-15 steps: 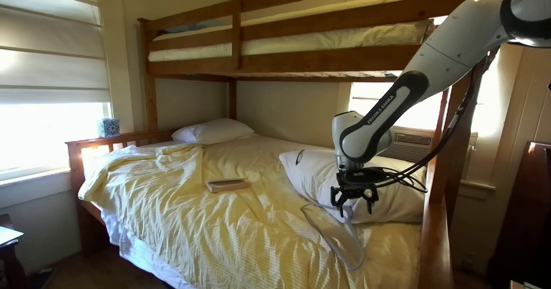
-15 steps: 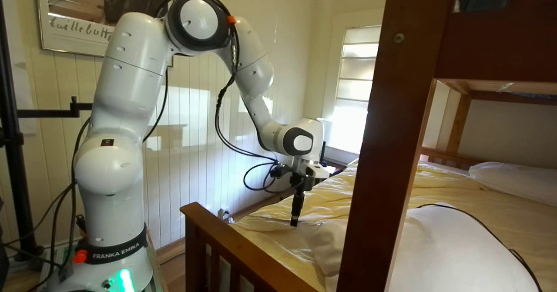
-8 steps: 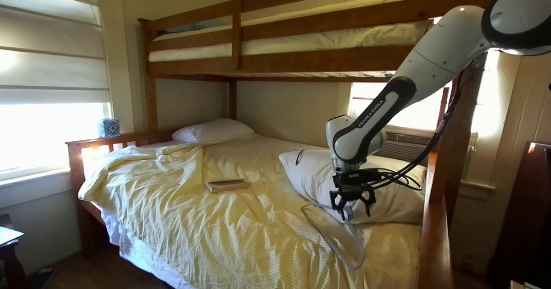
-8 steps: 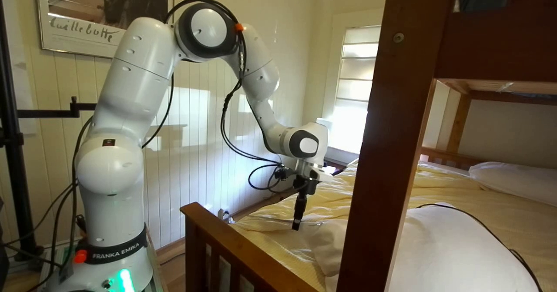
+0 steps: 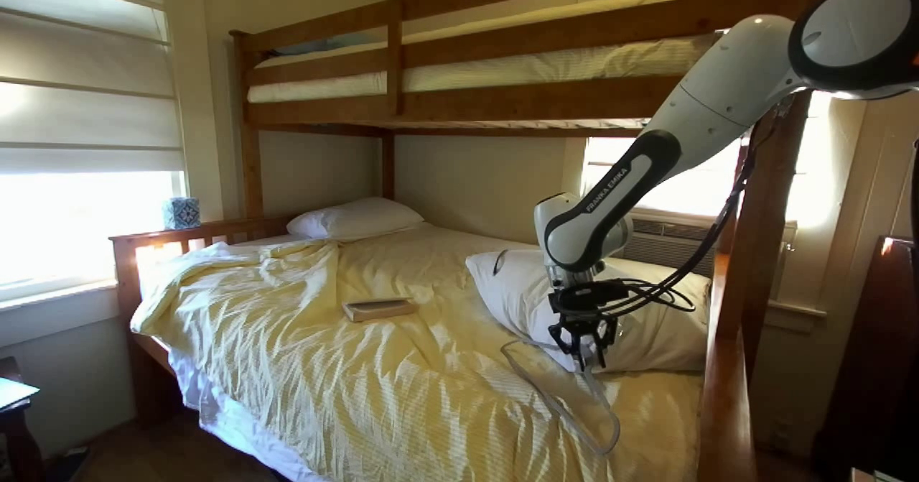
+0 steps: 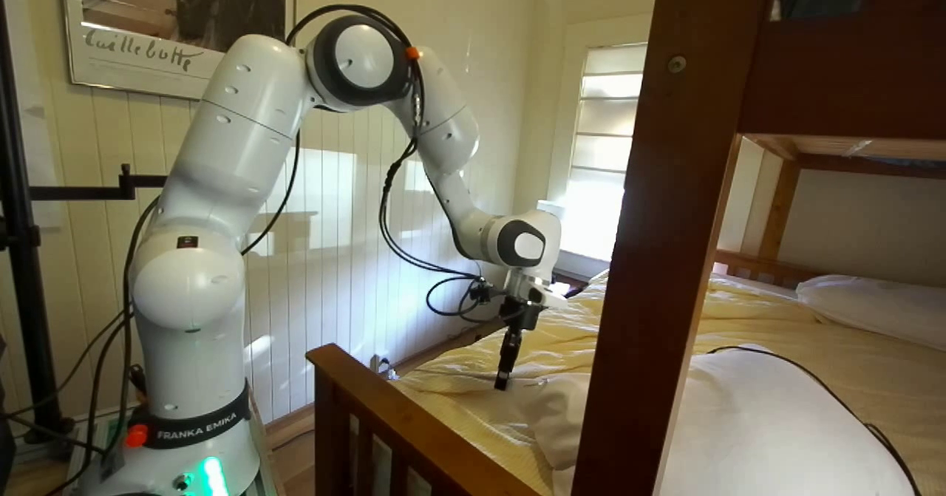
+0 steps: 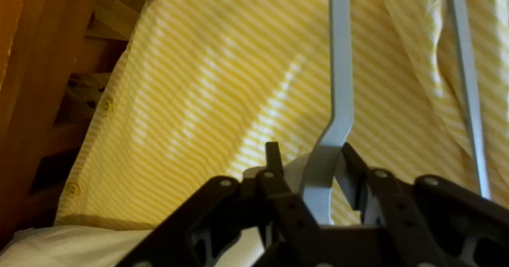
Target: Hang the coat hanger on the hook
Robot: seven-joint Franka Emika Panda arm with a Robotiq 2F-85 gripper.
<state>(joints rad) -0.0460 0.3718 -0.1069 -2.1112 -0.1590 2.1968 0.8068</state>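
Lettering on arm (image 5: 707, 112): "FRANKA EMIKA", right of centre in an exterior view; the same words on the black band (image 6: 196, 427) round its foot, lower left.
Framed poster (image 6: 177, 15): upper left of an exterior view; its script seems to read "Caillebotte", the smaller print too faint to make out.
Gripper (image 7: 310, 155): bottom centre of the wrist view, part-way apart, its fingers (image 7: 273, 155) either side of the coat hanger (image 7: 341, 60); a gap shows on the left, contact on the right I cannot tell.
Coat hanger: lower right of an exterior view, a pale frame over the yellow bedding (image 7: 199, 80), its upper end by the front edge of the white pillow (image 5: 502, 288).
Side edges: the bed-end rail (image 5: 724, 410) climbs the right side; the bed post (image 6: 658, 259) stands right of the gripper.
Overhead edge: the bunk rail (image 5: 546, 101) crosses the upper frame, well above the gripper.
Room: an open band runs between bunk rail and bedding, mid-frame.
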